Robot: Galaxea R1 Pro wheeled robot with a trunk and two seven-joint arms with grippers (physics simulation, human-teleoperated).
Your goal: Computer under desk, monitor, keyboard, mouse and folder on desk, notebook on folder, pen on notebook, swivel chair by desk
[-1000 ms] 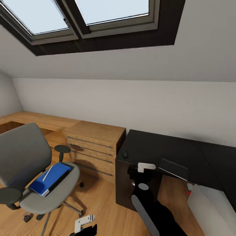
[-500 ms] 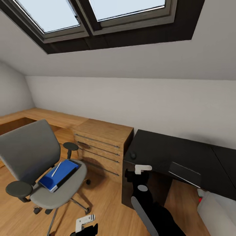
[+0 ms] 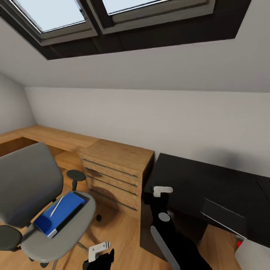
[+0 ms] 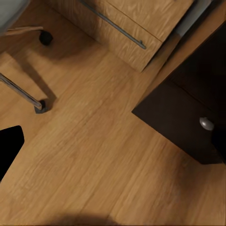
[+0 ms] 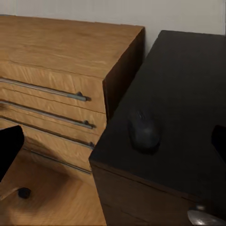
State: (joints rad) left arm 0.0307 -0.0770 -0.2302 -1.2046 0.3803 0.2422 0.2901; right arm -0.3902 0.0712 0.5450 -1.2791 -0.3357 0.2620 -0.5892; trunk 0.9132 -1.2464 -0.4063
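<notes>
The grey swivel chair (image 3: 28,187) stands at the left. On its seat lies the blue folder (image 3: 56,217) with the white pen (image 3: 57,205) on top, and the notebook's dark edge (image 3: 74,213) shows along the folder's side. The black desk (image 3: 202,180) is at the right. The dark mouse (image 5: 143,132) sits near its corner, just ahead of my open right gripper (image 5: 117,139) (image 3: 157,193). The keyboard (image 3: 224,214) lies at the desk's front edge, and the pale computer (image 3: 253,257) stands below. My left gripper (image 3: 98,258) (image 4: 117,141) hangs open over the floor. The monitor is out of view.
A light-wood drawer unit (image 3: 116,168) (image 4: 132,23) stands between chair and desk, against the sloped wall under skylights. The chair's chrome leg (image 4: 21,92) and a castor (image 4: 44,36) sit near the desk's black drawer block (image 4: 188,117). Wooden floor lies between them.
The whole head view has shifted, so the camera moved: chair and desk look closer and lower. In the head view my right wrist now covers the mouse, which showed at the desk corner before.
</notes>
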